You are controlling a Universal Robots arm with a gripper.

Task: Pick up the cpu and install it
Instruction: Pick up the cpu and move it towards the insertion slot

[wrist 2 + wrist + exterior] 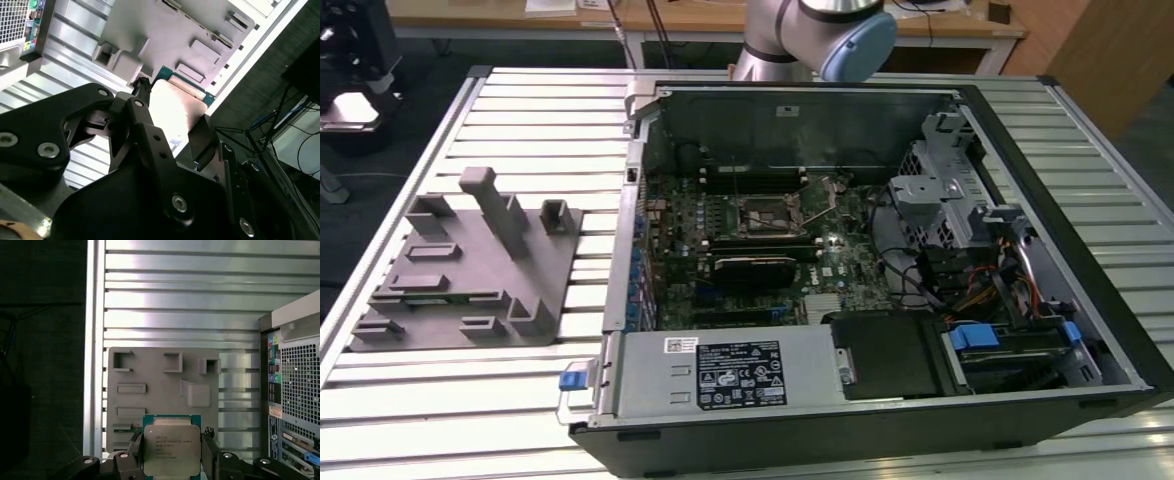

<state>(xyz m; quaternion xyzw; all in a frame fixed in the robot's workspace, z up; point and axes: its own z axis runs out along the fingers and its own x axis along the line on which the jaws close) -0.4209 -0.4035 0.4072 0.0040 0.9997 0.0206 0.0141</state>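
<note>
Hand (172, 447) grips cpu (171, 452) by two edges, clear above tray (160, 390).

Arm (817, 35): cut off by the exterior view's upper edge. Chip (171, 450): one rim cut off in the first wrist view.

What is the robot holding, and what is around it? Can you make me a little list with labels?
Held thing: the cpu, silvery top showing in the first wrist view
Gripper: the gripper is shut on the cpu, one finger on each of two opposite sides
Under the cpu: grey tray with upright posts
Tray lies on: slatted metal table
Beside the tray: open computer case
Work so far: cpu picked up, not in the case yet
</note>
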